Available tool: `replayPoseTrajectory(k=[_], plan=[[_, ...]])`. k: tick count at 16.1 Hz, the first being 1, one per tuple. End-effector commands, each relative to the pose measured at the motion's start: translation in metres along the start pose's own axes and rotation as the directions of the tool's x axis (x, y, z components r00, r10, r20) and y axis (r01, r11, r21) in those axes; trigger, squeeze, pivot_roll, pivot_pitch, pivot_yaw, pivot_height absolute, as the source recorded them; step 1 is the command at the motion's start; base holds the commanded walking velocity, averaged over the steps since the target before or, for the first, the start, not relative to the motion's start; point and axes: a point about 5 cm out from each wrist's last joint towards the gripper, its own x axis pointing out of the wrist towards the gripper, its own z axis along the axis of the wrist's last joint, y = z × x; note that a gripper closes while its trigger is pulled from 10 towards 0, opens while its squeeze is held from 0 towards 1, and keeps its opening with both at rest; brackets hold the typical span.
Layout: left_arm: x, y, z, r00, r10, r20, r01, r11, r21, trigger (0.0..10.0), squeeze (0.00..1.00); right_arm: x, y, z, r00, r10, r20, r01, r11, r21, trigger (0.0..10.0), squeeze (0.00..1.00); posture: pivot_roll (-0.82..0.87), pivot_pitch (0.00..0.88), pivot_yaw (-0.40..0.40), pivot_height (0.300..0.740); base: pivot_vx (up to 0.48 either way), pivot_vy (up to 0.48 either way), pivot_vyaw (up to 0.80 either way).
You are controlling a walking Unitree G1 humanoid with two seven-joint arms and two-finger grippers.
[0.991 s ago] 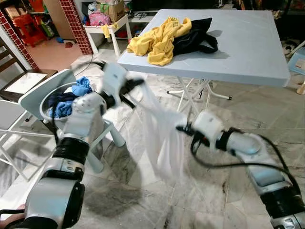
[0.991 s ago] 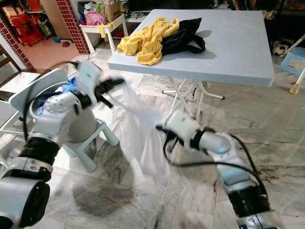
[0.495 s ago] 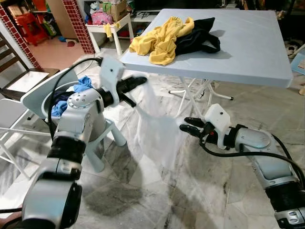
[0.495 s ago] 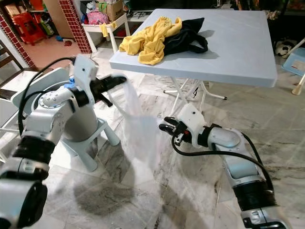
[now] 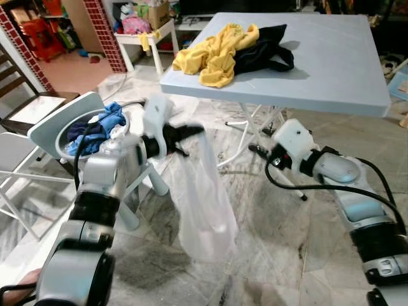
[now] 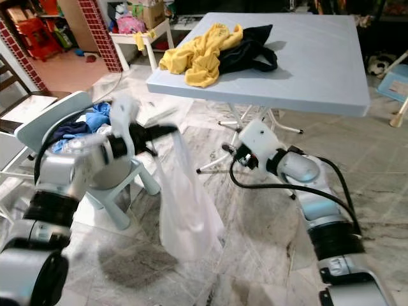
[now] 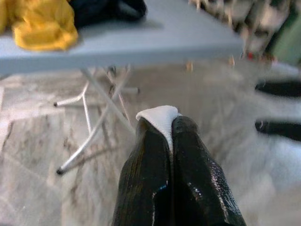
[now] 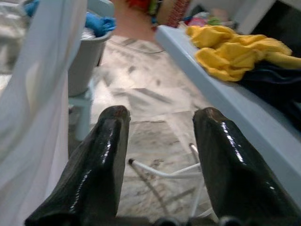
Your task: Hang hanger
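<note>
The left gripper [image 7: 171, 123] is clamped on a corner of a white garment [image 5: 204, 204], which hangs limp toward the marble floor [image 5: 287, 255], left of the right gripper [image 8: 160, 136]. That gripper's fingers stand apart, holding nothing. The cloth looks light, thin and floppy; a second hold along its top edge should spread it. Beyond, the tabletop [image 5: 331, 70] carries a yellow shirt [image 5: 213, 54].

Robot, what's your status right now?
Left gripper shut on white cloth, hanging free. Right gripper open, empty, beside it. Table ahead.
</note>
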Motion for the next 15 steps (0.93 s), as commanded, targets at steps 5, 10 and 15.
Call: replayPoseTrajectory(k=[5, 10, 15], plan=[[-0.025, -0.026, 0.028, 0.943, -0.332, 0.027, 0.324, 0.932, 0.161, 10.0, 0.0, 0.005, 0.011, -0.001, 0.997, -0.065, 0.044, 0.063, 0.996, 0.058, 10.0, 1.0, -0.06, 0.042, 0.145, 0.74, 0.0, 0.0, 0.0], [-0.03, -0.004, 0.059, 0.973, -0.214, 0.088, 0.175, 0.929, 0.326, 10.0, 0.0, 0.013, 0.035, -0.017, 0.998, -0.025, -0.057, 0.033, 0.988, 0.153, 10.0, 1.0, -0.05, 0.044, 0.142, 0.74, 0.0, 0.0, 0.0], [-0.034, 0.011, 0.059, 0.989, -0.145, -0.004, 0.132, 0.892, 0.432, 10.0, 0.0, 0.007, 0.054, -0.025, 0.986, 0.152, -0.07, -0.136, 0.97, 0.203, 10.0, 1.0, -0.04, 0.047, 0.151, 0.74, 0.0, 0.0, 0.0]])
